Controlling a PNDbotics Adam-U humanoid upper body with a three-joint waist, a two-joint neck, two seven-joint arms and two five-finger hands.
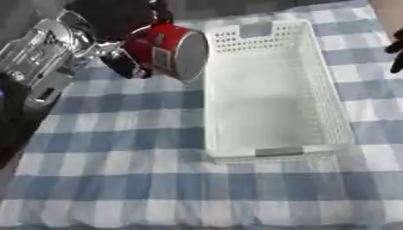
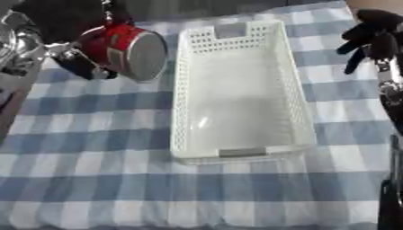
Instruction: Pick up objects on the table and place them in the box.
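Left hand [image 1: 126, 63] curled around red can [image 1: 169, 50], tilted sideways just left of white basket [image 1: 271, 148].

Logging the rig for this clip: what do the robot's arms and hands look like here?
The left arm is bulky, shiny silver metal with black sections, ending in a black left hand. The right hand is black too, with slim dark fingers; below it the right forearm shows silver-grey parts, then dark casing near the lower edge. No markings or cables can be made out.
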